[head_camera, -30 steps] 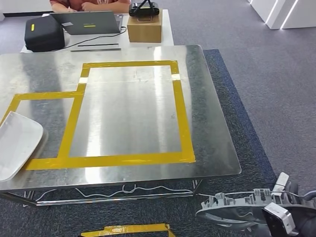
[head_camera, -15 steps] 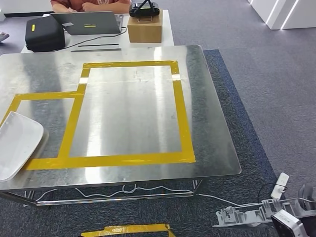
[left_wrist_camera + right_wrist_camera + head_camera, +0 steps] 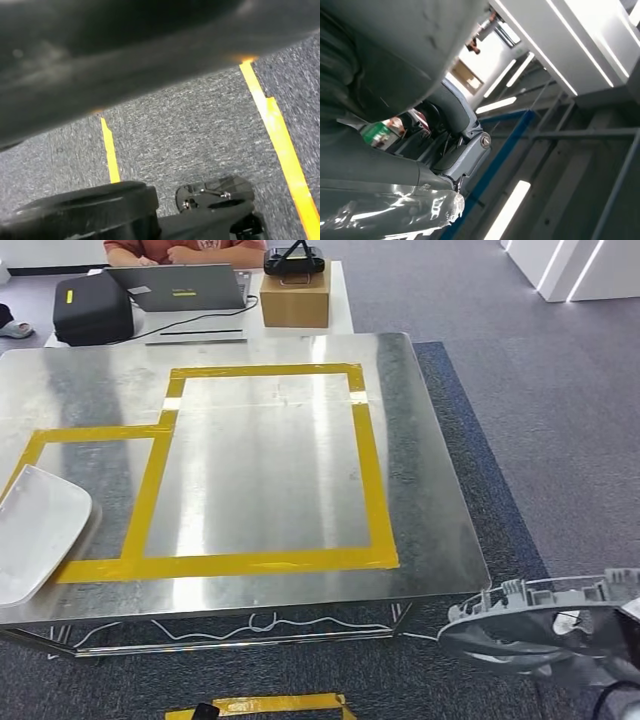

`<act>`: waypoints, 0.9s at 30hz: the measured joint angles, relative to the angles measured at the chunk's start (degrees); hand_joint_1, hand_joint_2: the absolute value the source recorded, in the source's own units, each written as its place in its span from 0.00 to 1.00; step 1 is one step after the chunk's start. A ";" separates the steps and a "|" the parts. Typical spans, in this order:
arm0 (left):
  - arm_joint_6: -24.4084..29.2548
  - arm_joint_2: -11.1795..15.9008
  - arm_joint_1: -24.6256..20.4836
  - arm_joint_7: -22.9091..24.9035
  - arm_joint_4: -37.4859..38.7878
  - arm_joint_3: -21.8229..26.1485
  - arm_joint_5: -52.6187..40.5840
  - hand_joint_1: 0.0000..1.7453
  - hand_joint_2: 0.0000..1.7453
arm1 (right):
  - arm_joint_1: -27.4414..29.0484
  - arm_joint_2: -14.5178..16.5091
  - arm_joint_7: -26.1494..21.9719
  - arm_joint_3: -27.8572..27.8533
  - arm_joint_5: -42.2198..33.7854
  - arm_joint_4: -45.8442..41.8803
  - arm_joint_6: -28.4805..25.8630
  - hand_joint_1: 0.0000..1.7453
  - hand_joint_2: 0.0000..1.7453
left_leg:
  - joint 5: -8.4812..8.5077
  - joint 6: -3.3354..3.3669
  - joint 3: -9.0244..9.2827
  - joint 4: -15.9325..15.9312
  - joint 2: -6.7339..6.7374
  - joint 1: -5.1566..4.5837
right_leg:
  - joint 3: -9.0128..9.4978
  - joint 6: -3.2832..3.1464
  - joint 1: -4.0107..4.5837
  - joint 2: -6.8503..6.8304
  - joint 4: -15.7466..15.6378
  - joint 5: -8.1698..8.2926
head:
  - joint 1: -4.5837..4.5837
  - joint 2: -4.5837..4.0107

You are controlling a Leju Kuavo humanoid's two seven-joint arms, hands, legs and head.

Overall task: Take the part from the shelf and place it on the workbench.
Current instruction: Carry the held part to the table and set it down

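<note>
The steel counter (image 3: 423,490) takes up most of the head view, its top marked with yellow tape (image 3: 373,480) in one large rectangle and a smaller one joined at its left. Grey carpet floor (image 3: 528,360) lies around it, with a darker blue mat (image 3: 490,500) under its right side. Behind the counter stands a white desk (image 3: 338,300) with a laptop (image 3: 177,285), a black case (image 3: 90,308) and a cardboard box (image 3: 294,298) carrying a black device (image 3: 294,258); a person's arms (image 3: 189,252) rest at its far edge. A white curved panel (image 3: 38,530) lies on the counter's left front corner. The part (image 3: 528,615), a long grey moulded plastic piece with ribs and clips along its upper edge, hangs off the counter's front right corner, lower than the top and clear of it, over the mat. In the right wrist view the right hand (image 3: 459,145) holds the part from beneath, grey fingers (image 3: 463,155) curled against its glossy underside. The left hand (image 3: 215,195) hangs above the carpet near floor tape; whether it is wide or closed cannot be told.
</note>
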 joint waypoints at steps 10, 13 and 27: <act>-0.62 -0.29 -0.04 0.25 0.00 0.03 0.02 0.00 0.00 | -6.61 -21.31 10.12 -0.63 -0.74 0.28 5.23 1.00 1.00 | 0.11 0.25 -0.03 0.04 0.00 -0.19 | -0.02 0.23 -0.17 -0.04 0.00 0.07 | -0.05 0.01; -0.63 -0.30 -0.07 0.38 0.00 0.03 0.02 0.00 0.00 | -8.81 -26.20 11.68 -0.69 -1.15 0.75 7.27 1.00 1.00 | 0.13 0.29 -0.04 0.04 -0.01 -0.19 | -0.04 0.24 -0.19 -0.10 0.00 0.07 | -0.03 0.02; -1.22 -0.38 -0.15 0.69 0.00 -0.01 -0.69 0.00 0.00 | -23.34 -38.88 15.70 5.75 1.07 8.68 15.40 1.00 1.00 | 0.21 0.42 -0.11 0.03 -0.02 -0.27 | -0.06 0.31 -0.23 -0.12 0.01 0.12 | -0.03 0.00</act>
